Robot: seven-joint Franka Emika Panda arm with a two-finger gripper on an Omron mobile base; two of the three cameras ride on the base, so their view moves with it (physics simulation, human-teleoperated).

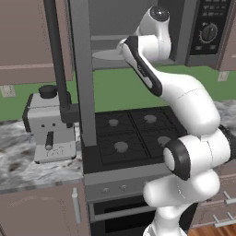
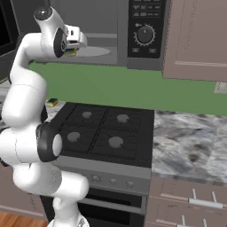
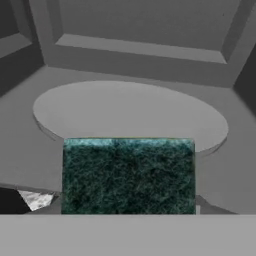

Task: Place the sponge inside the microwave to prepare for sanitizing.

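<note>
the arm [image 1: 184,101] reaches up from the base to the open microwave [image 2: 133,31] mounted above the stove [image 2: 106,133]. the tool [image 2: 73,48] sits at the mouth of the grey cavity, at its left side in the right base view, level with the near edge of the round pale turntable [image 3: 130,112]. the tool is grasping the sponge [image 3: 128,176]: in the right base view a small yellow and dark block shows just under the white hand, pinched at the fingers, and in the hand view its dark green top fills the near middle, just in front of the turntable's near rim. whether the sponge rests on the cavity floor or hangs just above it cannot be told.

the microwave door [image 1: 85,69] stands swung open to the left, its edge and dark handle bar crossing the left base view from top to the stove. the control panel [image 2: 144,29], with a round knob and rows of buttons, is on the right of the cavity.

below, the black four-burner stove lies bare, with an oven front under it. a second small yellow and green block [image 2: 52,102] lies on the marbled table just left of the stove, close to the green wall. a white coffee machine [image 1: 50,126] stands on the table left of the stove. pinkish-brown cabinets [image 2: 195,40] hang to the right of the microwave.
</note>
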